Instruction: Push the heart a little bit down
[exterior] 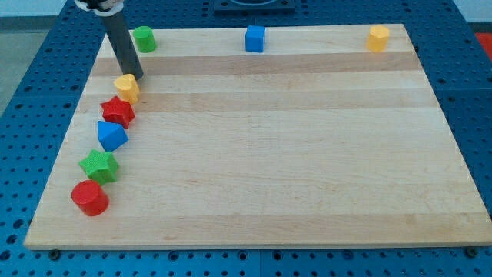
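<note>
Heart (pixel 127 86), yellow and small, sits near the desk's (pixel 277 154) left edge, toward the view's top. Our tip (pixel 138 77) rests at its upper right, touching or just beside it; we cannot tell which. We carry a bare rod, so no hand shows to spread or pinch. Just below the heart comes a red star (pixel 118 112), touching it, then a blue block (pixel 111 135), a green star (pixel 99 165) and a red cylinder (pixel 90 198), running down the left edge.
</note>
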Available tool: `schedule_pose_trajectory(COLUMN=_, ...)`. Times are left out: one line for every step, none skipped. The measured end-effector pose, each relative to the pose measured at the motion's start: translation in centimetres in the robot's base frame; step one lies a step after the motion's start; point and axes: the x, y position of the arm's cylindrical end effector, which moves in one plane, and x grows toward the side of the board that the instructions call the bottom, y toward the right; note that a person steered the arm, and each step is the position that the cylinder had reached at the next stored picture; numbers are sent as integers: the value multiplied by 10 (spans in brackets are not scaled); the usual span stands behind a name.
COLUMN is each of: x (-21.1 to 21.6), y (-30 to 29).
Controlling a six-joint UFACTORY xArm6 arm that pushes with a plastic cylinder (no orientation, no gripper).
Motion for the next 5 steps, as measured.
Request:
schedule_pose_trajectory(x=0, y=0)
schedule_pose_trajectory(x=0, y=6)
schedule_pose_trajectory(x=0, y=12)
schedule_pose_trajectory(x=1, y=12)
schedule_pose_trajectory(x=9, y=12)
